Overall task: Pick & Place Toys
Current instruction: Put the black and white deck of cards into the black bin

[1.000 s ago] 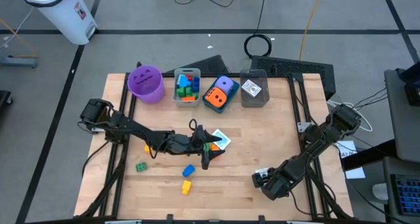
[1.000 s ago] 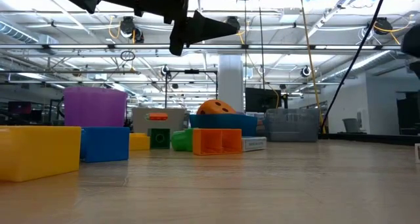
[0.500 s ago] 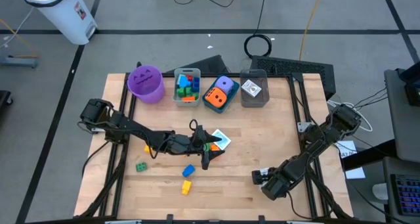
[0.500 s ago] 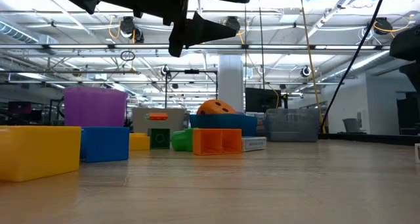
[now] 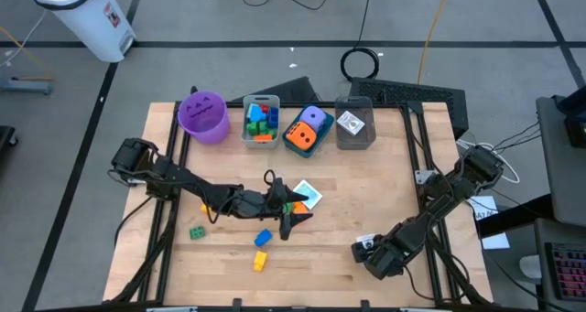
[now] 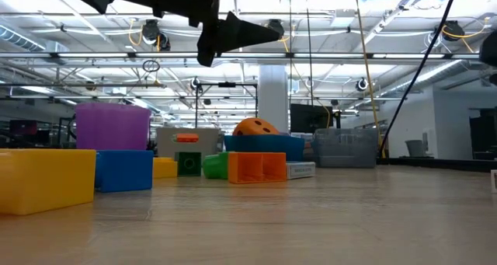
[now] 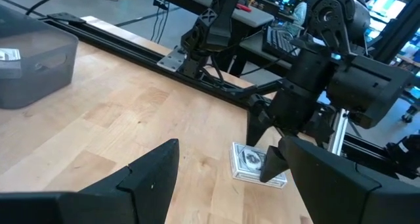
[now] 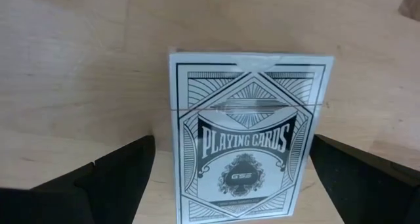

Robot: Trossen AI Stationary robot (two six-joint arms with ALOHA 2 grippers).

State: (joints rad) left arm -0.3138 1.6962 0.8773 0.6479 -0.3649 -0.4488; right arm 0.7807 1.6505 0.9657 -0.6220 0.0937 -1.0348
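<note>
Up at 12 o'clock on the wooden table (image 5: pixel 366 184) we've got a row of containers: purple cup (image 5: pixel 203 116) at about 10, then a clear bin (image 5: pixel 261 122), a blue bin (image 5: pixel 307 134) and a grey bin (image 5: pixel 353 124) heading toward 1. Down around 5 o'clock there's a box of playing cards (image 8: pixel 247 148) lying flat on the wood.

Loose bricks (image 5: pixel 263 237) mid-table; dice (image 5: pixel 307 131) and others binned.
</note>
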